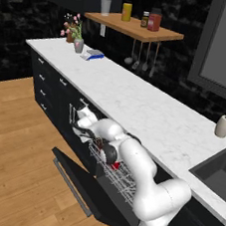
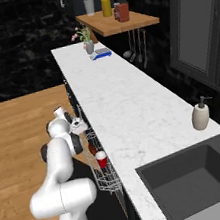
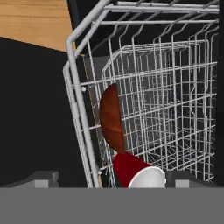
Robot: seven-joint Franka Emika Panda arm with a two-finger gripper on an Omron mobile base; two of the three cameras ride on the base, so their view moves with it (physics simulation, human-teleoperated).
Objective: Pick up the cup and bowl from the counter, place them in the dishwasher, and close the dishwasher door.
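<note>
Hand view looks into the white wire rack [image 3: 166, 87] of the dishwasher [image 1: 104, 181], and both task things lie inside it. The bowl [image 3: 112, 117] stands on edge against the rack's corner post, just inside the wires. The cup [image 3: 139, 173] stands upright right below the bowl, its white rim turned toward the camera, close to the bowl or touching it; which, I cannot tell. The pincer [image 3: 109, 178] stands wide, its two light grey tips far apart, one on each side of the cup, and it holds nothing.

From the left base view, the rack is drawn out over the dishwasher door [image 1: 84, 179], which lies folded down, its free edge reaching out over the wooden floor [image 1: 16, 138]. The arm bends low over the rack with the hand at its outer end. Open floor stretches to the left of the door's edge.

From the right base view, the cup [image 2: 101, 159] shows in the rack just below the front edge of the worktop [image 2: 126, 104]. The long middle of the worktop is bare marble, with a soap bottle [image 2: 200, 115] near the sink [image 2: 194, 179].
</note>
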